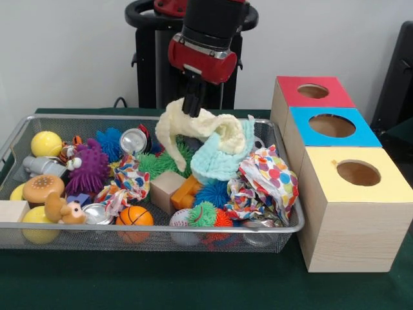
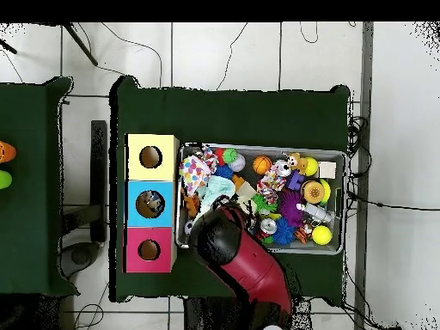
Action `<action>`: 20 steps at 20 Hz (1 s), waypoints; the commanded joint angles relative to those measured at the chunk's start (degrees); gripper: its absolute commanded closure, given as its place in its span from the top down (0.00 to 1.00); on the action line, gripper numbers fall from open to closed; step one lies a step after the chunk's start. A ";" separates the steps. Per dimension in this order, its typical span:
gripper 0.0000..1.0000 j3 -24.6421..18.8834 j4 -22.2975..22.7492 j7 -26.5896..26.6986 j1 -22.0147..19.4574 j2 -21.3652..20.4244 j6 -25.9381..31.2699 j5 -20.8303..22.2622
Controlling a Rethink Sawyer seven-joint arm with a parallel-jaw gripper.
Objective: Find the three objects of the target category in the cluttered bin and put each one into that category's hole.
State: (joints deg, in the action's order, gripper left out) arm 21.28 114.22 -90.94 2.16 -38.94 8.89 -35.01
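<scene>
The wire mesh bin sits on the green table, full of toys and cloths; it also shows in the overhead view. My gripper hangs over the bin's back middle, shut on a pale yellow cloth lifted above the pile. A light blue cloth lies on the pile. Three wooden boxes stand beside the bin, with red, blue and yellow tops, each with a round hole. In the overhead view the arm hides the gripper.
In the bin lie a dotted cloth, a purple spiky ball, a yellow ball, a small basketball, a wooden block and several more toys. Something coloured shows inside the blue box's hole.
</scene>
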 commanded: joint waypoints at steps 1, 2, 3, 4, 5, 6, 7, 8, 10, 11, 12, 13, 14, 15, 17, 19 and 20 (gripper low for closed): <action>0.00 -12.46 2.43 -7.82 -5.77 4.09 -4.63 5.60; 0.00 -13.04 1.71 -8.47 -6.16 6.07 -7.17 6.62; 0.00 -13.61 0.99 -9.12 -6.56 8.05 -9.71 7.65; 0.00 -14.19 0.27 -9.76 -6.95 10.04 -12.25 8.67; 0.00 -14.66 -0.50 -10.40 -7.27 11.67 -13.93 9.21; 0.00 -15.14 -1.28 -11.04 -7.59 13.31 -15.61 9.75; 0.00 -15.08 -1.69 -11.21 -7.54 13.94 -16.15 9.94; 0.00 -15.02 -2.10 -11.39 -7.49 14.57 -16.69 10.12; 0.00 -14.21 -3.75 -11.49 -6.52 16.75 -18.00 9.96; 0.00 -13.90 -4.43 -11.56 -6.16 17.92 -18.52 9.62; 0.00 -13.59 -5.10 -11.62 -5.80 19.09 -19.03 9.28; 0.00 -13.31 -5.68 -11.84 -5.36 20.17 -19.83 8.84; 0.00 -13.70 -5.87 -11.88 -5.69 20.78 -20.80 9.11; 0.00 -14.30 -6.11 -11.97 -6.32 21.47 -22.41 9.97; 0.00 -14.57 -6.27 -12.08 -6.58 22.33 -23.16 9.94; 0.00 -15.24 -6.94 -12.69 -6.53 23.28 -22.89 8.75; 0.00 -15.87 -7.32 -13.16 -6.55 23.66 -22.55 8.00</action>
State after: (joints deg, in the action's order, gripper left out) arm 13.65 112.32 -90.94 -3.35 -22.12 -13.24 -27.27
